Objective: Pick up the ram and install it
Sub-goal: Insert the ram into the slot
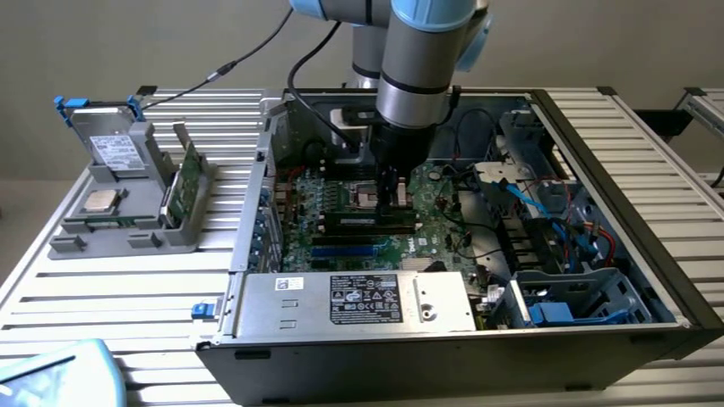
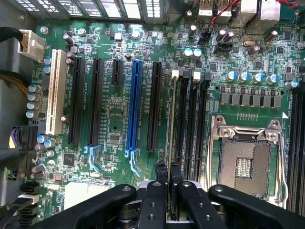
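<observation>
Clamping the ram edge-on, the jaws of the gripper are closing on its two long faces. The ram is standing at the black memory slots, near the empty CPU socket, mid-motherboard inside the open computer case; whether it is seated, I cannot tell.
</observation>
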